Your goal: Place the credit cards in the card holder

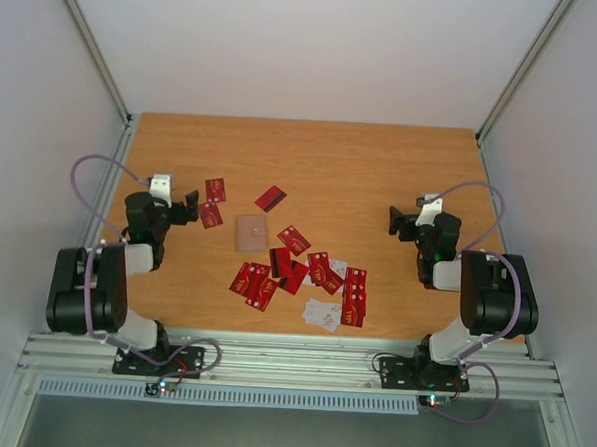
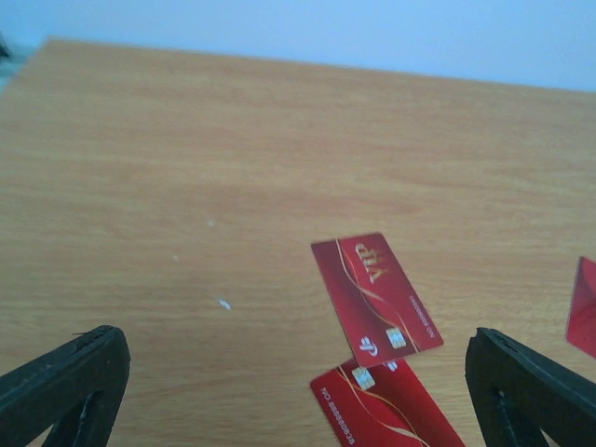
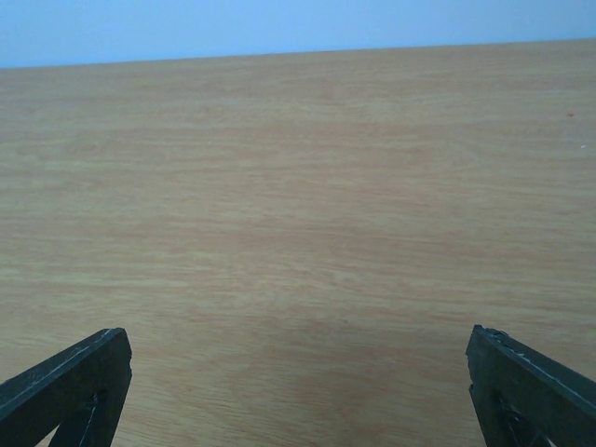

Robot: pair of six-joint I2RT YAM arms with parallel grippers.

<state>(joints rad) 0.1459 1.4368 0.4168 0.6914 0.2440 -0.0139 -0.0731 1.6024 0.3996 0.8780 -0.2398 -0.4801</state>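
The tan card holder (image 1: 250, 232) lies flat mid-table. Several red credit cards (image 1: 321, 275) lie scattered in front of it and to its right, some white-faced (image 1: 322, 314). Two red cards (image 1: 212, 203) lie just right of my left gripper (image 1: 190, 207), and one red card (image 1: 270, 197) lies behind the holder. In the left wrist view those two red cards (image 2: 374, 295) lie between my open fingers (image 2: 65, 382). My left gripper is open and empty. My right gripper (image 1: 396, 221) is open and empty over bare wood at the right.
The wooden table (image 1: 342, 166) ends at white walls at the back and sides. A metal rail (image 1: 291, 363) with both arm bases runs along the near edge. The right wrist view shows only bare wood (image 3: 298, 233).
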